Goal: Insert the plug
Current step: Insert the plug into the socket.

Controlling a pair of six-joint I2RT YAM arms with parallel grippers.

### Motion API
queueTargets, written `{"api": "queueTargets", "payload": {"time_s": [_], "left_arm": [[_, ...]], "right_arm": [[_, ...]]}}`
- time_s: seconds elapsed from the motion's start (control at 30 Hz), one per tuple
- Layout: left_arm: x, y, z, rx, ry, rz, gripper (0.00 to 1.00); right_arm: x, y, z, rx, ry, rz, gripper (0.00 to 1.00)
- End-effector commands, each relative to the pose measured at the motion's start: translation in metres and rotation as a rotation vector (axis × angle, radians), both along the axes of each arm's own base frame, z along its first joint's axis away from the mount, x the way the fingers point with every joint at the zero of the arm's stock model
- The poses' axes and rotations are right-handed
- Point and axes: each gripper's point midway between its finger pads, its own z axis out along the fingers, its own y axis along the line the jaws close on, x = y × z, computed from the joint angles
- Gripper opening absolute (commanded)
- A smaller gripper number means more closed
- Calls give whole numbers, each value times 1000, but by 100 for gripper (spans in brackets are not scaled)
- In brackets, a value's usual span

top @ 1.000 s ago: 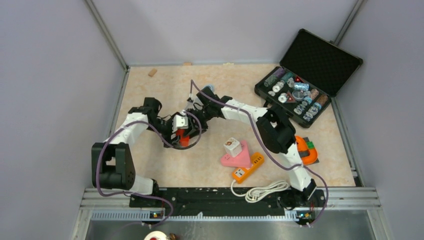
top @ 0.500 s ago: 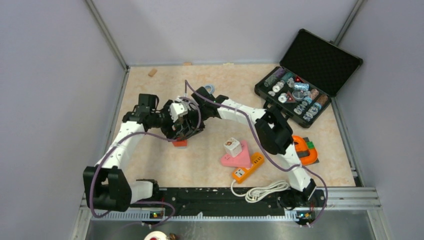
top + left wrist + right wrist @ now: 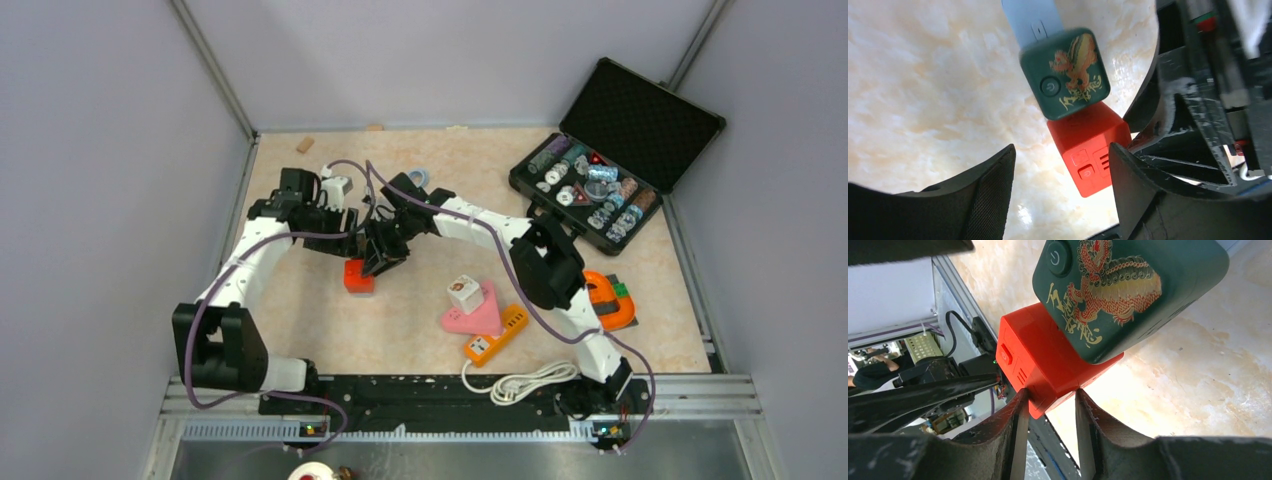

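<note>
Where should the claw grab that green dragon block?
The green dragon block is boxy, so probably pinch its two plain parallel sides flanking the dragon face. Come from the dragon-face side: the red cube blocks one end, a pale strip the other.

Bare desk point(image 3: 300, 320) open on the near and left sides of the red cube point(image 3: 358, 278), right tool point(image 3: 383, 255) and left tool point(image 3: 352, 238) crowding its far side, green dragon-printed block point(image 3: 1065, 72) touching it, pink wedge point(image 3: 478, 312) and orange power strip point(image 3: 497, 335) well to its right
</note>
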Motion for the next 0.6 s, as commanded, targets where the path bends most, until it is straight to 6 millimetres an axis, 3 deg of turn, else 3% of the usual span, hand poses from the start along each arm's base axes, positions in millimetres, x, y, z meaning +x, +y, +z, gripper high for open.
{"api": "queueTargets", "payload": {"time_s": [0.0, 0.13, 0.57], "left_arm": [[-18, -1, -10, -34, 134, 105, 67], [-25, 3, -24, -8, 189, 106, 53], [-49, 23, -64, 126, 379, 176, 44]], "right_arm": [[-1, -14, -57, -165, -39, 0, 34], [-2, -14, -58, -170, -34, 6, 34], [-3, -20, -76, -231, -9, 20, 28]]}}
